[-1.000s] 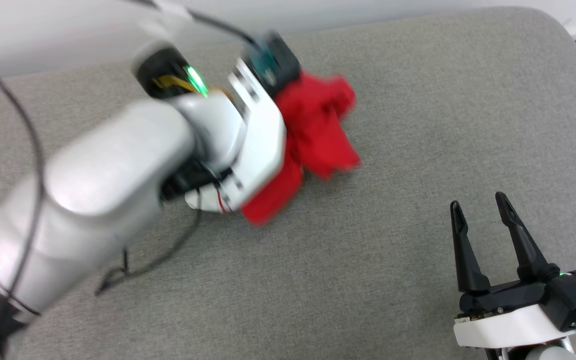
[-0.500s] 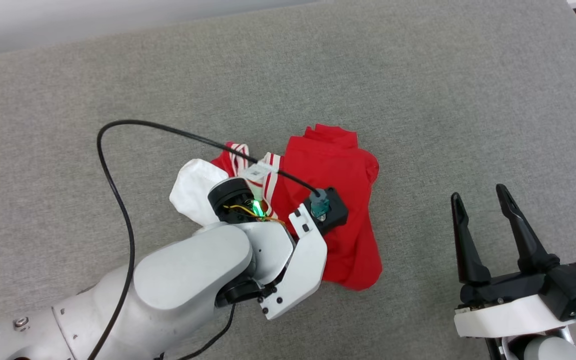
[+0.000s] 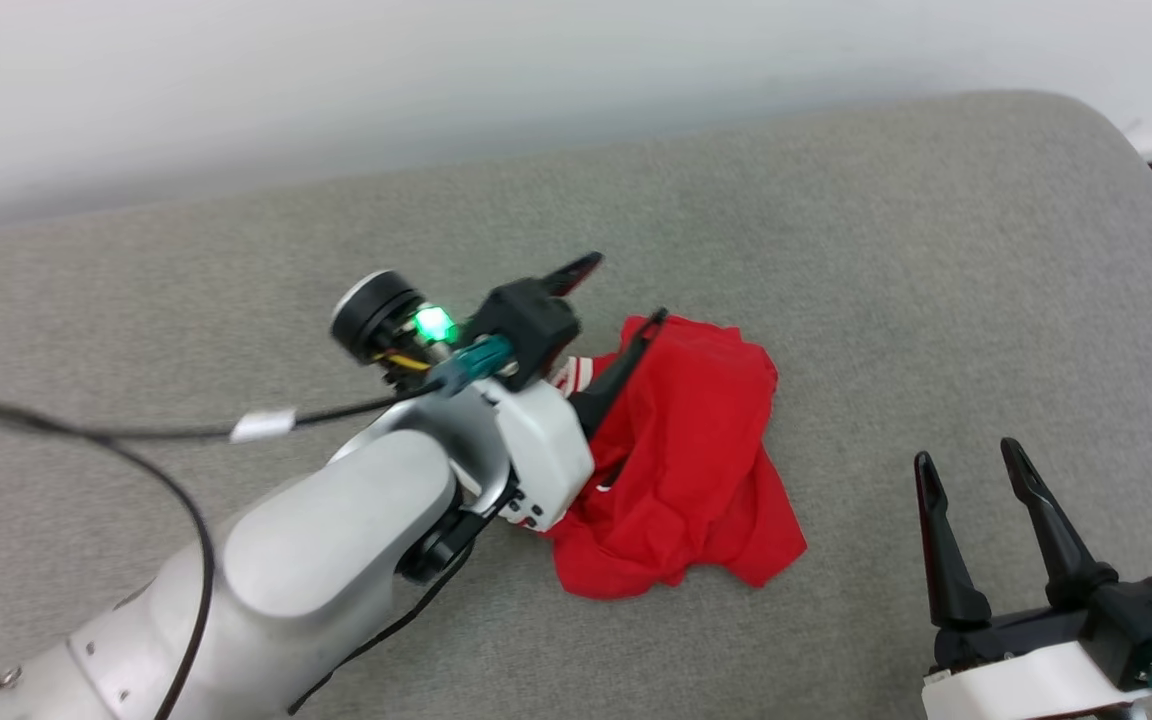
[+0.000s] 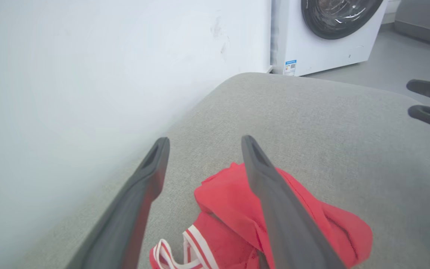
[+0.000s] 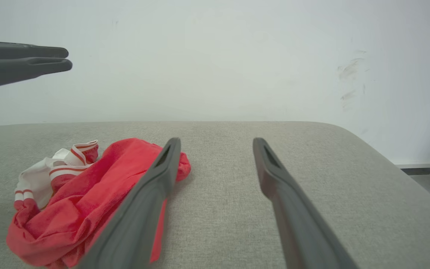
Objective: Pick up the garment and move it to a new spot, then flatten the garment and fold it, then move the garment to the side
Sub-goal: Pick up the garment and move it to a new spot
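Head view: the garment (image 3: 686,470) lies crumpled in a heap on the grey cushion (image 3: 936,250), red cloth uppermost, with a bit of striped white trim showing at its upper left edge. The left pincer (image 3: 621,290) stands spread wide at that same upper left edge. One finger crosses the garment's rim in this view and the other points away from it, with no cloth between their tips. The right pincer (image 3: 968,455) is also spread wide, well to the right of the garment and holding nothing.

Left wrist view: the left pincer (image 4: 205,141) is parted, with bare cushion (image 4: 312,112) between the tips and cloth lower in the gap. The garment (image 4: 230,201) sits under and beside the right-hand finger. Whether that finger touches the cloth cannot be told here. The right pincer (image 4: 410,98) shows at the right border, beyond the garment, and a washing machine (image 4: 323,33) stands past the cushion's end.

Right wrist view: the right pincer (image 5: 218,142) is open and empty. The garment (image 5: 88,201) lies to the left of its gap, partly behind one finger, white sleeve bunched at the far side. The left pincer (image 5: 67,59) hangs clear above the garment.
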You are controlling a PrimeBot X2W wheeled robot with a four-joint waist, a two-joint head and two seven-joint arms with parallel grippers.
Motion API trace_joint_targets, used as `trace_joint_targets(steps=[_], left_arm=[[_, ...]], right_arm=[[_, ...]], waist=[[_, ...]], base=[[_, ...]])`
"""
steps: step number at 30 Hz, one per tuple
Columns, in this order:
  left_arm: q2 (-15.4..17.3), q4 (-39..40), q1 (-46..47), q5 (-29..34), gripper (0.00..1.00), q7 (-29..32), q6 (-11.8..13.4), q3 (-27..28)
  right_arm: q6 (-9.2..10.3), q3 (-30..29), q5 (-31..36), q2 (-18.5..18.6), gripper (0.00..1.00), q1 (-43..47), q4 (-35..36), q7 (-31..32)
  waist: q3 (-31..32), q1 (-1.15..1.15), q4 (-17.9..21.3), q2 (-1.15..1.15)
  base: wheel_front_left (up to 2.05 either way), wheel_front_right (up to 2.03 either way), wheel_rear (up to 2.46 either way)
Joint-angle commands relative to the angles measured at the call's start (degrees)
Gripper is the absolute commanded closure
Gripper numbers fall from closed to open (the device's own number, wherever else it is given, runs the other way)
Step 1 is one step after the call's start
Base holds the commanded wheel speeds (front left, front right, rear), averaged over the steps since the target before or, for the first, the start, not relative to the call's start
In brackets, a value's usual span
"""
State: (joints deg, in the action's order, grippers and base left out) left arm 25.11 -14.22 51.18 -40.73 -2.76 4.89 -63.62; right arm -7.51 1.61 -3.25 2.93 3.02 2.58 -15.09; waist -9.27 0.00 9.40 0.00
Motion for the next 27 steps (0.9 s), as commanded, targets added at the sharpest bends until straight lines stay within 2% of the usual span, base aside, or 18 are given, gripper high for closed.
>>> trace_joint_targets(steps=[1, 6, 10, 13, 18, 23, 27], left_arm=[[0.71, 0.15, -1.78, 0.71, 0.0, -2.21, 2.02, 0.96], [2.7, 0.58, -7.29, 3.77, 0.0, -10.4, 12.34, 4.87], [3.38, 2.54, -13.01, 5.13, 0.0, -12.19, 20.27, 9.56], [3.65, 5.41, -17.45, 6.6, 0.0, -12.5, 24.55, 14.38], [3.13, 9.99, -26.62, 10.82, 0.0, -12.43, 27.89, 22.19], [1.74, 11.68, -34.61, 14.77, 0.0, -12.44, 27.27, 27.55], [-0.12, 11.46, -39.39, 17.17, 0.0, -12.44, 25.56, 31.17]], right_arm=[[0.04, -0.28, 0.37, -0.11, 0.0, 0.85, -0.13, -0.12], [0.04, -1.58, 0.32, -0.1, 0.0, 2.03, -0.05, -0.12], [0.04, -2.59, 0.19, -0.1, 0.0, 2.84, -0.01, -0.12], [0.04, -3.15, 0.04, -0.11, 0.0, 3.02, -0.11, -0.12], [0.04, -3.48, -0.05, -0.1, 0.0, 3.33, -0.26, -0.12], [0.04, -3.55, -0.07, -0.1, 0.0, 4.09, -0.33, -0.12], [0.04, -3.53, -0.14, -0.1, 0.0, 4.66, -0.38, -0.12]], waist=[[1.88, 0.0, -1.63, 0.0], [3.79, 0.0, -3.53, 0.0], [4.75, 0.0, -5.05, 0.0], [5.15, 0.0, -5.9, 0.0], [5.81, 0.0, -6.95, 0.0], [6.68, 0.0, -7.73, 0.0], [7.51, 0.0, -8.3, 0.0]], base=[[0.0, 0.0, 0.0], [0.0, 0.0, 0.0], [0.0, 0.0, 0.0], [0.0, 0.0, 0.0], [0.0, 0.0, 0.0], [0.0, 0.0, 0.0], [0.0, 0.0, 0.0]])
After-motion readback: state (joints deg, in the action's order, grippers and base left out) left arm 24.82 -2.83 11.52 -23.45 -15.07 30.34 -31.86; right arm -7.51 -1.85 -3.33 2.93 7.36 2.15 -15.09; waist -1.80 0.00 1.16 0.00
